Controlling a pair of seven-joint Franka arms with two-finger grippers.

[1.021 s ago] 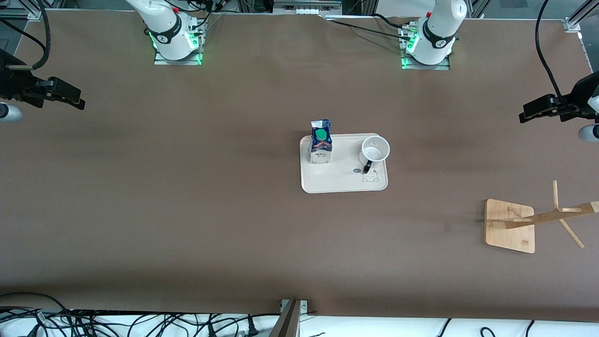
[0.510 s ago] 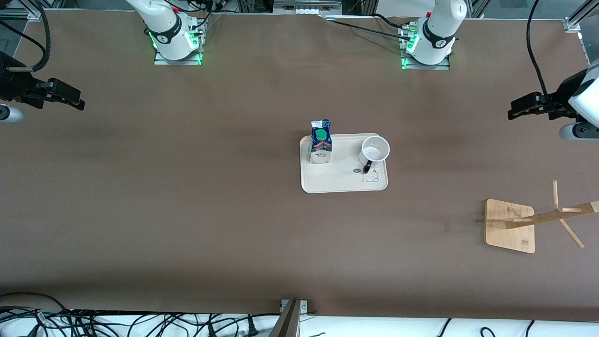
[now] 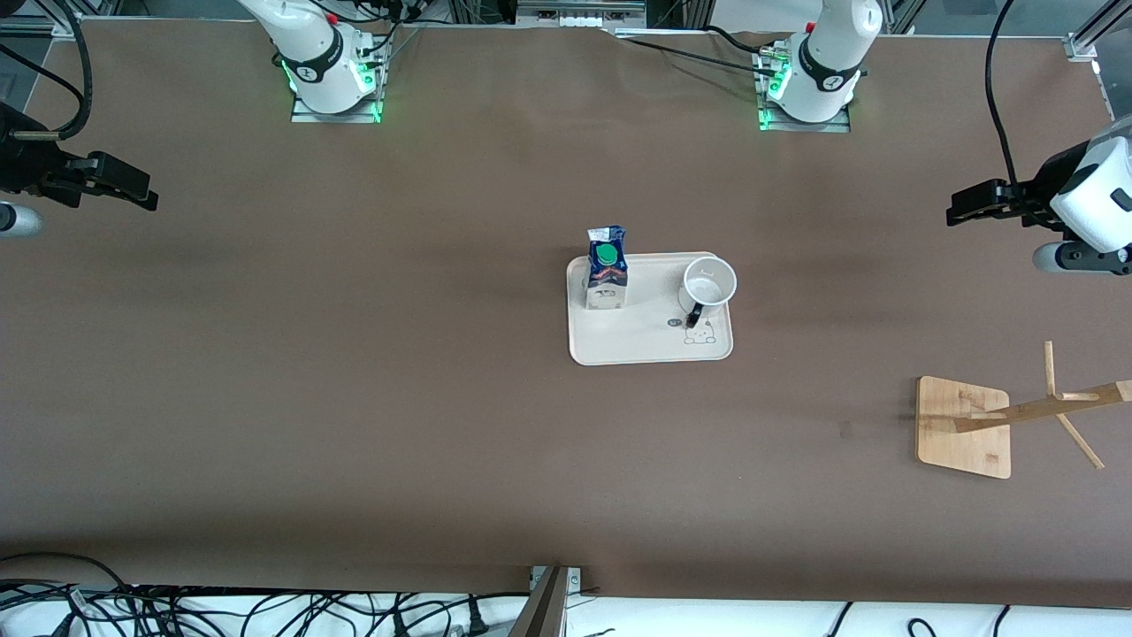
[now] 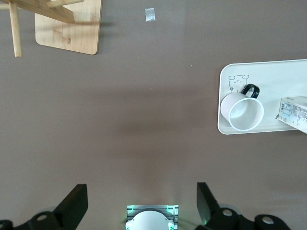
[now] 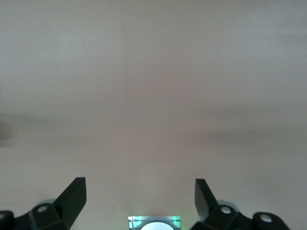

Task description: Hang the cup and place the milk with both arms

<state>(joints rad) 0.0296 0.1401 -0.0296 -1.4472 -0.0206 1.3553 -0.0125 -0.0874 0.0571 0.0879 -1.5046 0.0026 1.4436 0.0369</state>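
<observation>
The white cup (image 3: 708,285) stands upright on a cream tray (image 3: 637,341) at mid-table, its black handle toward the front camera. It also shows in the left wrist view (image 4: 243,111). The milk carton (image 3: 607,268), blue on top with a green cap, stands on the same tray toward the right arm's end; its white edge shows in the left wrist view (image 4: 293,112). My left gripper (image 3: 955,213) is open and empty, high over the left arm's end of the table (image 4: 141,203). My right gripper (image 3: 146,193) is open and empty over the right arm's end (image 5: 140,197).
A wooden cup rack (image 3: 968,425) with a flat base and slanted pegs stands nearer the front camera at the left arm's end; it shows in the left wrist view (image 4: 67,24). A small tape mark (image 3: 845,429) lies beside it. Cables run along the table's front edge.
My left gripper has moved slightly inward toward the tray. My right gripper has shifted very slightly. Cup, milk and tray have not moved.
</observation>
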